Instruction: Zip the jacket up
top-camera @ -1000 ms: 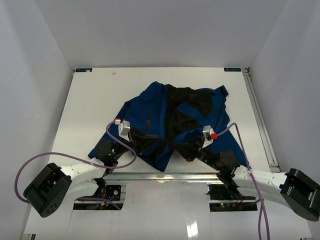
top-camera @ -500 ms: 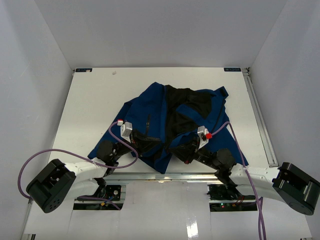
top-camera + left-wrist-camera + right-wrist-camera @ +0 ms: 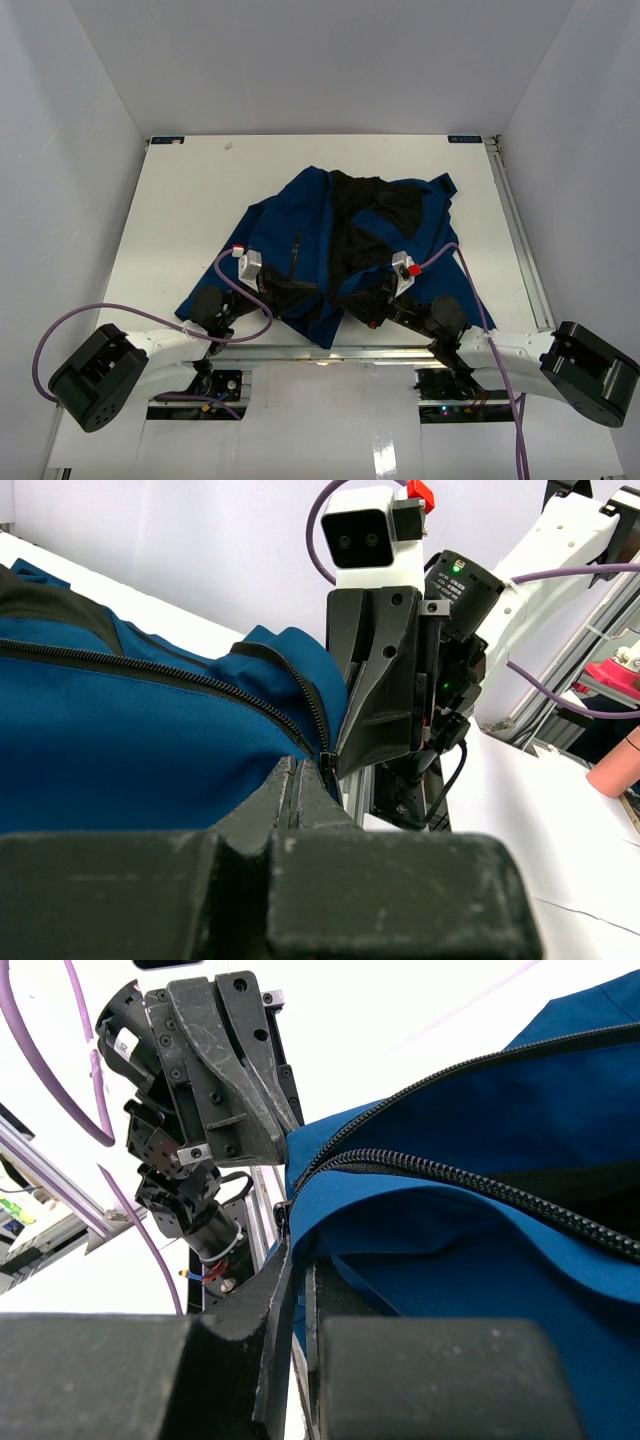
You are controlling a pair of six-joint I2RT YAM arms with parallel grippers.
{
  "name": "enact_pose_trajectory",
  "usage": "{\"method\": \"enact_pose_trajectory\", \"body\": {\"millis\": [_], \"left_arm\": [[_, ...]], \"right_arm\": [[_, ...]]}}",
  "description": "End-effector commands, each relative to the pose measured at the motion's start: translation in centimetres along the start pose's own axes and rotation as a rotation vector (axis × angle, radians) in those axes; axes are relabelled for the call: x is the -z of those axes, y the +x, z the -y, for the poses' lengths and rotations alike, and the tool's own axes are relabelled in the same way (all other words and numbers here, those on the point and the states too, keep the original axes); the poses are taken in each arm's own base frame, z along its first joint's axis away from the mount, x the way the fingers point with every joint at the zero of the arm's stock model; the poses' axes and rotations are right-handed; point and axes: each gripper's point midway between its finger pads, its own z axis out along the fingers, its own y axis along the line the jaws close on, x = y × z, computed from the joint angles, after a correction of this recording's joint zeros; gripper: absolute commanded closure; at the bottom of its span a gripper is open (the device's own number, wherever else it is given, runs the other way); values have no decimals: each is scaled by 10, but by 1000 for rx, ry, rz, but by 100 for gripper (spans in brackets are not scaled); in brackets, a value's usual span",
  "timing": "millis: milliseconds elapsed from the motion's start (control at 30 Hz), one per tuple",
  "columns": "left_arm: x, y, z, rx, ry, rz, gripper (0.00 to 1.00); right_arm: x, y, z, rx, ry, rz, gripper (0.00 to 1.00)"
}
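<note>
The royal-blue jacket [image 3: 305,215] lies spread on the white table [image 3: 180,200], front open, with its black lining [image 3: 365,215] showing. My left gripper [image 3: 300,298] and right gripper [image 3: 348,300] face each other at the jacket's near hem, by the table's near edge. In the left wrist view the left gripper [image 3: 298,772] is shut at the bottom end of a zipper edge [image 3: 200,685], blue fabric [image 3: 120,740] against it. In the right wrist view the right gripper [image 3: 297,1260] is shut on the other blue hem [image 3: 400,1220], its zipper teeth [image 3: 480,1195] running off to the right.
A metal rail [image 3: 320,352] runs along the table's near edge just under both grippers. Purple cables [image 3: 70,320] loop off each arm. White walls close in the table on three sides. A pink object [image 3: 615,770] shows off the table in the left wrist view.
</note>
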Motion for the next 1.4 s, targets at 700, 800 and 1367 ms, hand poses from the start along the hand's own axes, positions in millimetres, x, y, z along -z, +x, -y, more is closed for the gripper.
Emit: {"method": "enact_pose_trajectory", "body": {"millis": [700, 800, 1367], "left_arm": [[5, -45, 39, -158, 160, 184, 100], [6, -46, 41, -163, 162, 190, 100], [5, -41, 36, -176, 148, 171, 100]], "right_arm": [[-9, -55, -31, 41, -129, 193, 92], [-10, -50, -30, 39, -135, 174, 92], [-10, -47, -34, 22, -158, 168, 92]]}}
